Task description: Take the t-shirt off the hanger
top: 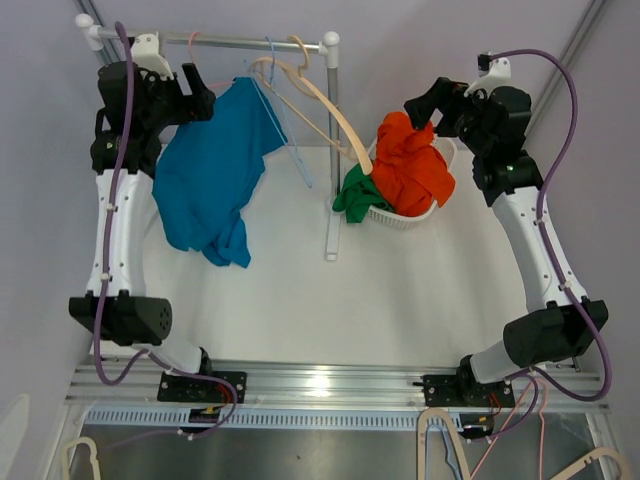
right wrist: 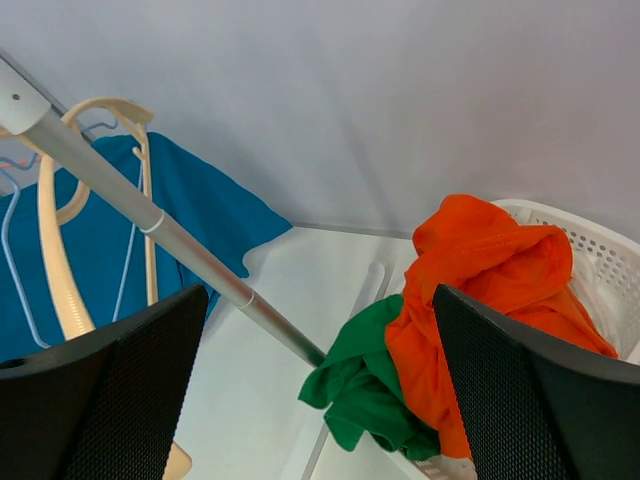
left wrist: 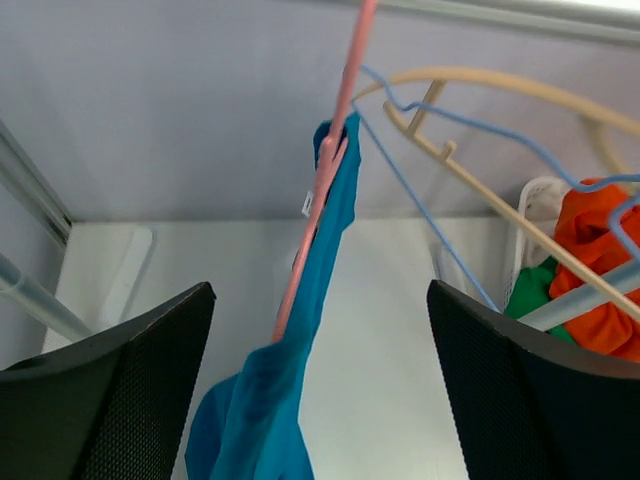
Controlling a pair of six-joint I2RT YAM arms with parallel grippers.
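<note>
T-shirt [top: 210, 170], teal, one item: it hangs in the upper left of the overhead view, its collar end caught on a pink hanger [left wrist: 330, 170] below the metal rail [top: 240, 42]. Its body falls toward the lower left, where the hem seems to bunch on the white table [top: 400, 290]. In my left wrist view the fabric runs down the middle of the frame along the pink hanger's arm. Left gripper [top: 198, 100]: close under the rail, just beside the shirt's upper edge. Its fingers [left wrist: 130, 390] stand spread wide at the bottom corners of the wrist view, with shirt and hanger between them, and as far as I can see neither pad touches the cloth. Right gripper [top: 420, 108]: in the upper right of the overhead view, above the basket. Its jaws are spread wide with nothing between them. Blue wire hanger [left wrist: 428, 212] and beige hanger [top: 325, 105]: both bare, on the rail right of the shirt, tilted toward the centre of the frame. Basket [top: 405, 222], white and perforated: right of centre on the table. It holds an orange garment [top: 415, 165] piled high and a green garment [top: 358, 198] spilling over its left rim.
</note>
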